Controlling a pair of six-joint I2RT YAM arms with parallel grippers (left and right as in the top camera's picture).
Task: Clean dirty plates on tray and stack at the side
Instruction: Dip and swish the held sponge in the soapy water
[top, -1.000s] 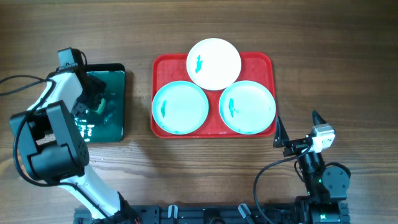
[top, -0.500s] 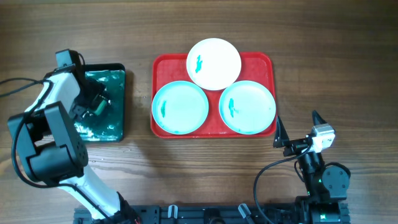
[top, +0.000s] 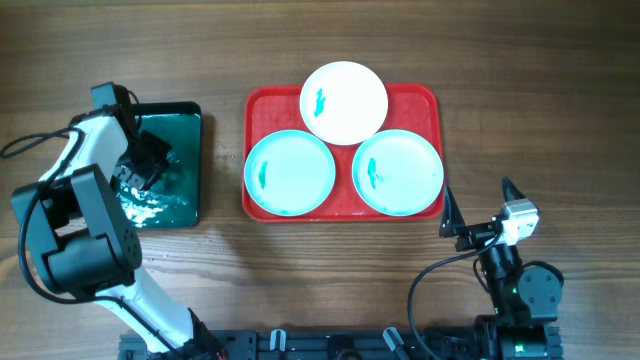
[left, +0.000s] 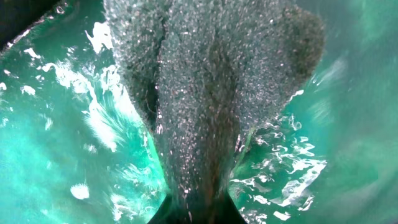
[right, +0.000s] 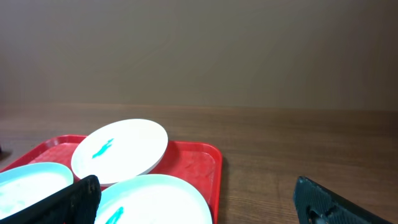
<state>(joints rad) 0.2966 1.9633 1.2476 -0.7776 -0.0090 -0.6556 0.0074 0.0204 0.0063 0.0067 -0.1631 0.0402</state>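
Observation:
Three plates lie on the red tray: a white plate at the back overhanging the rim, and two pale aqua plates in front. Each carries a teal smear. My left gripper is down in the dark green tray, shut on a dark grey sponge that bulges out beyond the jaws in rippled liquid. My right gripper stands open at the tray's front right corner, holding nothing. From the right wrist, the white plate and an aqua plate show ahead of the gripper.
The green tray holds liquid with white glints of light. Bare wooden table lies right of the red tray and between the two trays. A black cable runs along the far left.
My left gripper has closed on the sponge in the green tray and shifted slightly; the liquid is rippled and shows more glints. Right arm and plates are unmoved.

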